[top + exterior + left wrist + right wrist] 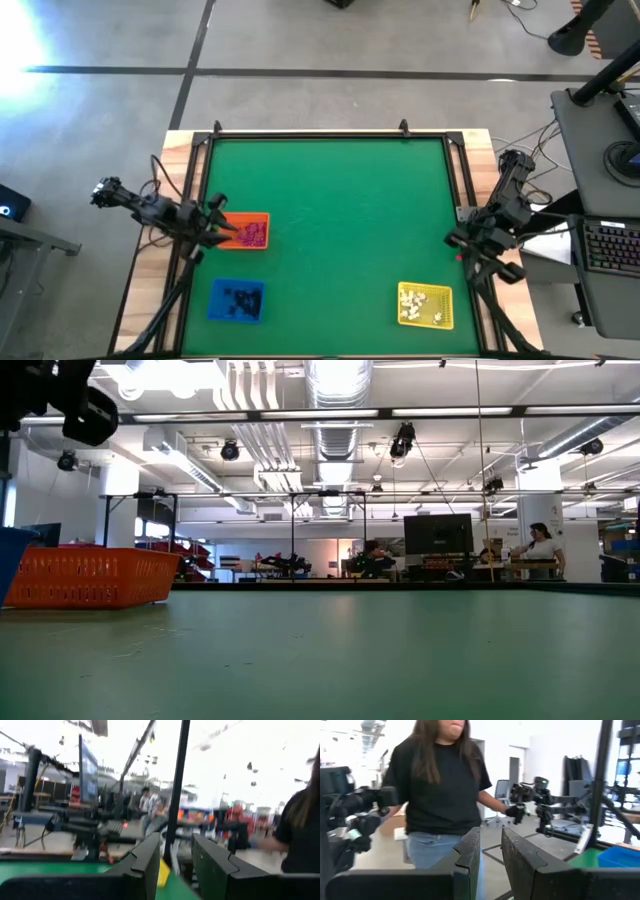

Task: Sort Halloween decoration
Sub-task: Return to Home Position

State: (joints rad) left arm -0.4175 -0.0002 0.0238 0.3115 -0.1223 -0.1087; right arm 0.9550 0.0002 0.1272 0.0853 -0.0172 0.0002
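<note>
The Halloween decoration lies sorted in three trays on the green table point(330, 220). Pinkish-purple trinkets point(253, 235) are in the orange tray point(262, 220), black ones point(240, 298) in the blue tray point(222, 312), and white ones point(420, 303) in the yellow tray point(443, 318). My left gripper point(222, 226) hovers at the table's left edge, over the orange tray's left end. It is open point(176, 865) and holds nothing. My right gripper point(457, 240) is raised at the table's right edge, also open point(491, 860) by a narrow gap and empty.
The low view shows the orange tray point(90, 577) and a corner of the blue tray point(14, 560) at the left. A black frame rail point(330, 133) borders the table. A person point(437, 785) stands in the room beyond the left arm.
</note>
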